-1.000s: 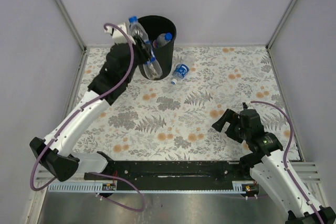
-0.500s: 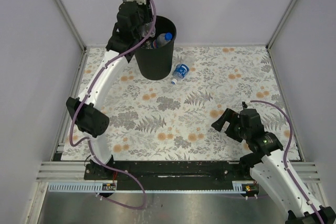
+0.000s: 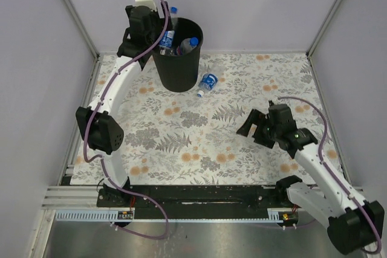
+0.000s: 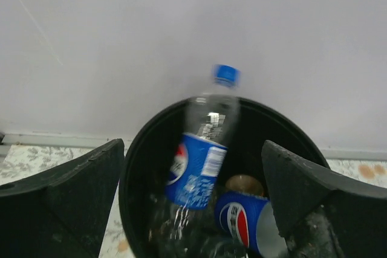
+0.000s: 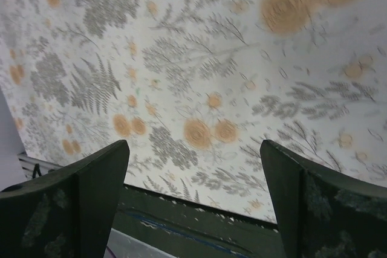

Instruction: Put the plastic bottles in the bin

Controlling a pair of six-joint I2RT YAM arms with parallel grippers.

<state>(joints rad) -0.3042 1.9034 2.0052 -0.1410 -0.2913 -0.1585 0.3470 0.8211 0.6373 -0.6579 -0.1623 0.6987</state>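
Observation:
The black bin (image 3: pixel 179 67) stands at the back left of the table. My left gripper (image 3: pixel 156 28) hovers over its near-left rim, open, and a clear bottle (image 3: pixel 168 29) with a blue label and blue cap drops free into it, cap up. The left wrist view shows that bottle (image 4: pixel 199 167) loose between the spread fingers (image 4: pixel 78 191), above the bin's mouth (image 4: pixel 138 167). Another blue-labelled bottle (image 4: pixel 251 222) lies inside; its blue-capped neck (image 3: pixel 188 44) pokes over the rim. One more bottle (image 3: pixel 208 82) lies on the cloth right of the bin. My right gripper (image 3: pixel 249 124) is open and holds nothing.
A floral cloth (image 3: pixel 199 131) covers the table, and the right wrist view looks down on it (image 5: pixel 199 89) with the black front rail (image 5: pixel 199 222) below. Grey walls with metal posts (image 3: pixel 75 13) close in the back and sides.
The left arm swung the bottle over the bin and its jaws opened, so the bottle now falls in. The right arm reached forward and slightly left.

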